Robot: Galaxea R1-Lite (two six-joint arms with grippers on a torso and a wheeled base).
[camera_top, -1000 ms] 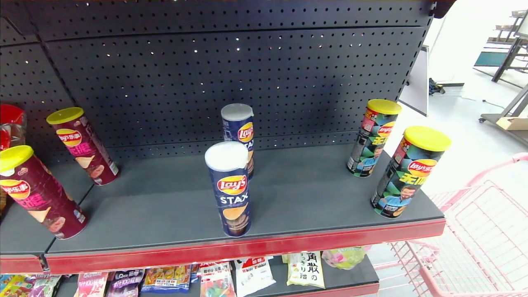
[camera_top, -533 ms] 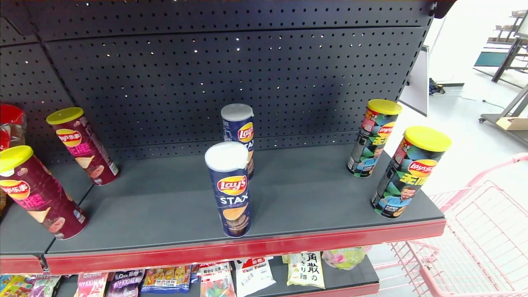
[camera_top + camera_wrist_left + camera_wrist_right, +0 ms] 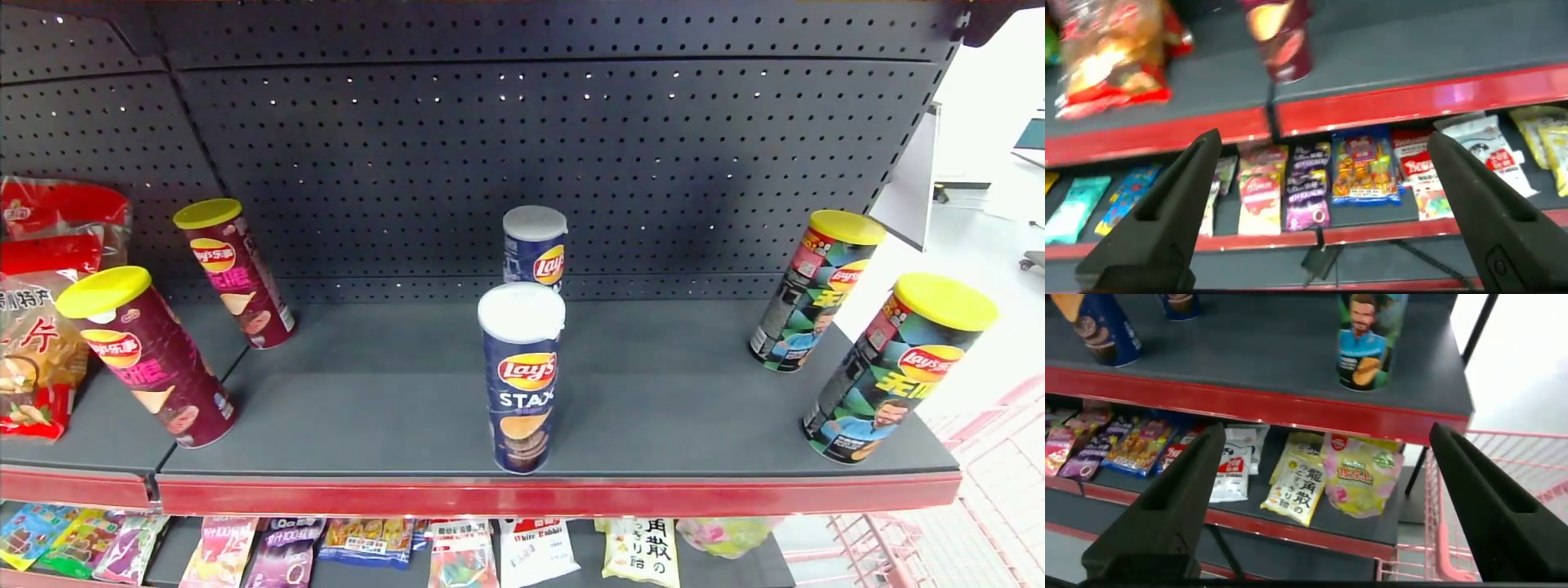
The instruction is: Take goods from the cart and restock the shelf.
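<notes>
Dark pegboard (image 3: pixel 490 163) backs the shelf (image 3: pixel 555 496). Left gripper (image 3: pixel 1323 137) hangs level before the red edge, fingers spread wide and empty, snack packets (image 3: pixel 1306 196) straight ahead, maroon can (image 3: pixel 1286 41) beyond; right gripper (image 3: pixel 1327 429) likewise gapes (nothing between its fingers), green can (image 3: pixel 1370 339) ahead on the shelf, pink cart (image 3: pixel 1427 514) to its right

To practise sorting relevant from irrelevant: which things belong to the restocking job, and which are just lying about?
Job in hand: dark grey red-edged shelf; pink wire cart; navy tube can with white lid; maroon tube can with yellow lid; green-patterned tube can with yellow lid; left gripper, right gripper, jaws open.

Lying about: flat snack packets below; red plastic crisp bags at far left.
</notes>
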